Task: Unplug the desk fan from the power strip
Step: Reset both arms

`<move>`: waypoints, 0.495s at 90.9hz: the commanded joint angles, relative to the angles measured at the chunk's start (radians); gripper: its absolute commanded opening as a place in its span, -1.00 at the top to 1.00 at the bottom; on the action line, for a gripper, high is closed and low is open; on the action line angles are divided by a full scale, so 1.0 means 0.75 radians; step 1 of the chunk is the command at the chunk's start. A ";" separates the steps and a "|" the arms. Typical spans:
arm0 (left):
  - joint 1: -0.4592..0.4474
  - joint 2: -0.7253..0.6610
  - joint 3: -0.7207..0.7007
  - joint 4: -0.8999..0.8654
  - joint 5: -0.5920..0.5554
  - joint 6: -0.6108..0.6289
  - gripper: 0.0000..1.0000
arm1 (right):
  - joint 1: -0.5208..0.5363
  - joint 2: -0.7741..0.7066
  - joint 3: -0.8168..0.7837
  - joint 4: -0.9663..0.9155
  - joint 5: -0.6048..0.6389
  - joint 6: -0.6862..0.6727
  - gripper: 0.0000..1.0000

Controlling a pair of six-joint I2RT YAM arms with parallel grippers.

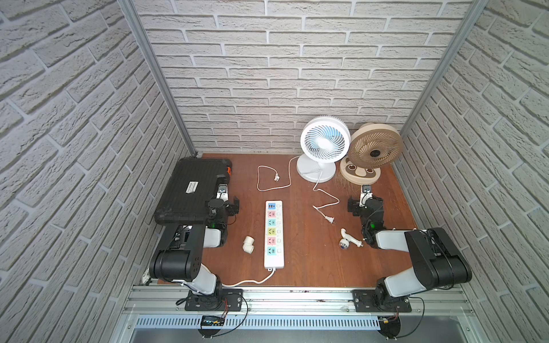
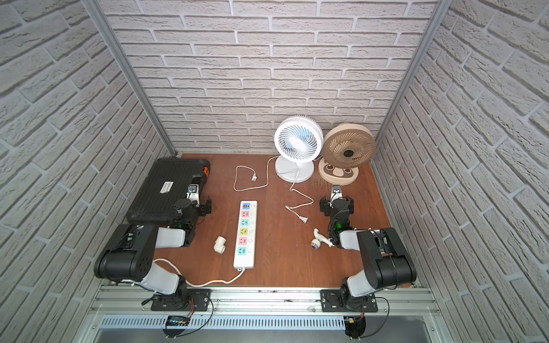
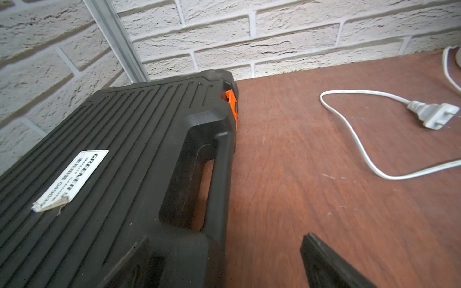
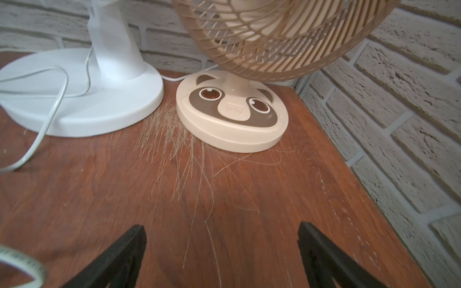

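Note:
The power strip [image 1: 274,234] [image 2: 245,234] lies lengthwise mid-table, and none of its pastel sockets holds a plug. A white desk fan [image 1: 324,142] [image 4: 82,99] stands at the back beside a beige fan [image 1: 375,147] [image 4: 232,112]. Two white plugs lie loose on the wood: one [image 1: 276,177] [image 3: 434,116] behind the strip, the other [image 1: 329,219] to its right. My left gripper [image 1: 228,205] [image 3: 224,249] is open and empty at the edge of a black case. My right gripper [image 1: 366,202] [image 4: 222,239] is open and empty, in front of the beige fan's base.
A black tool case [image 1: 190,190] [image 3: 112,162] fills the back left. A white pipe elbow [image 1: 248,244] lies left of the strip, and a white tap [image 1: 347,239] lies near my right arm. The strip's cord [image 1: 252,280] runs left along the front edge. Brick walls close three sides.

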 commanded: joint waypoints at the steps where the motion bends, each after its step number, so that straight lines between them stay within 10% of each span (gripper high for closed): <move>1: 0.018 0.010 0.021 -0.020 0.065 -0.008 -0.97 | -0.020 -0.023 0.001 -0.010 -0.111 0.058 -0.97; 45: 0.030 0.008 0.021 -0.020 0.093 -0.014 -0.97 | -0.019 -0.006 -0.017 0.060 -0.108 0.051 -0.98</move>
